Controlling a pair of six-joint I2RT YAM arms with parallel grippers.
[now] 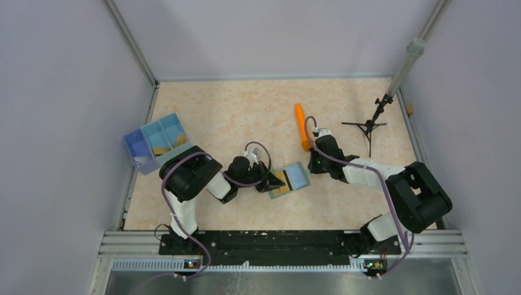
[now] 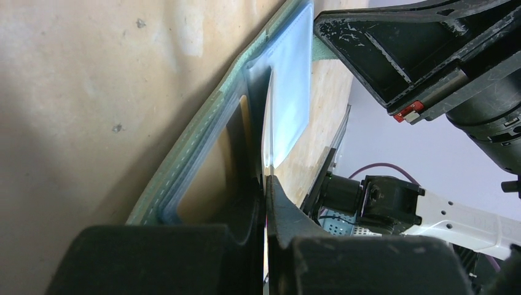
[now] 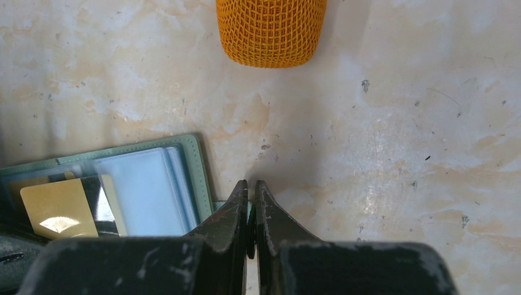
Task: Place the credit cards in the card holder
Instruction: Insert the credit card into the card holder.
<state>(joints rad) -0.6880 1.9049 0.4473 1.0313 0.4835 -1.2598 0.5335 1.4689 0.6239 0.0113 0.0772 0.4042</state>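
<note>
the task looks partly done at best: the card holder (image 3: 147, 184) lies open, pale blue inside up, near the middle of the table (image 1: 233, 117) toward its near edge. one gold credit card (image 3: 58, 209) with a dark stripe sits on its left half, seemingly only part way under a clear sleeve. more gold cards (image 1: 162, 149) wait in the blue tray (image 1: 136, 152) at the table's left edge, so several insertions seem left. the left gripper (image 2: 265, 181) reaches low from the left, jaws clenched on a thin sheet seen edge-on, most likely that card, though a sleeve cannot be ruled out. the right gripper (image 3: 250, 184) comes in from the right, just near of the orange cylinder (image 1: 301, 126). its jaws are pinched together, apparently on a green tab at the holder's right edge.
</note>
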